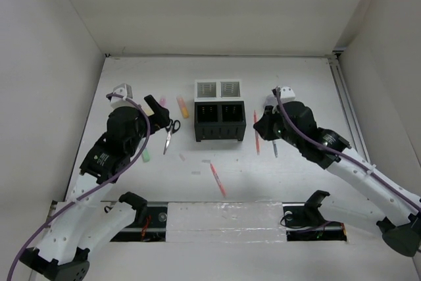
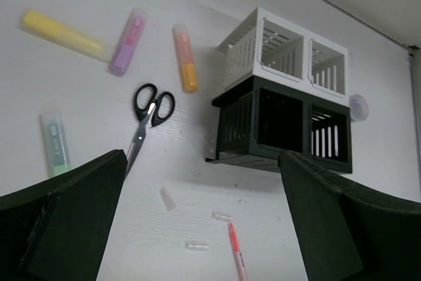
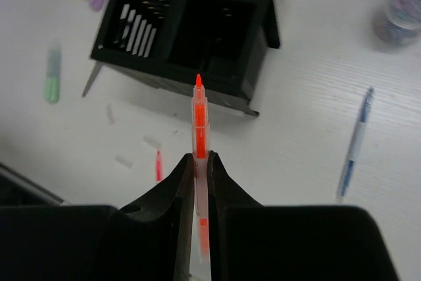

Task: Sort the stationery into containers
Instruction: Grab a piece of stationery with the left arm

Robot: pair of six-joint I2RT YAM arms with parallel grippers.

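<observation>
The organiser block [image 1: 218,111] has two white compartments [image 2: 284,49] behind two black ones [image 2: 283,125]. My right gripper [image 3: 200,162] is shut on an orange pen [image 3: 199,115], held above the table just right of the black compartments [image 3: 184,31]; it also shows in the top view [image 1: 256,137]. My left gripper [image 2: 204,228] is open and empty above the table left of the block. Scissors [image 2: 148,116] and the yellow [image 2: 62,34], pink [image 2: 127,43], orange [image 2: 185,58] and green [image 2: 56,143] highlighters lie left of the block. A red pen [image 1: 218,179] lies in front.
A blue-grey pen [image 3: 354,146] and a small round grey item [image 3: 401,11] lie right of the block. Three small clear caps [image 2: 168,199] lie near the red pen. White walls enclose the table on three sides; a taped strip [image 1: 223,218] runs along the near edge.
</observation>
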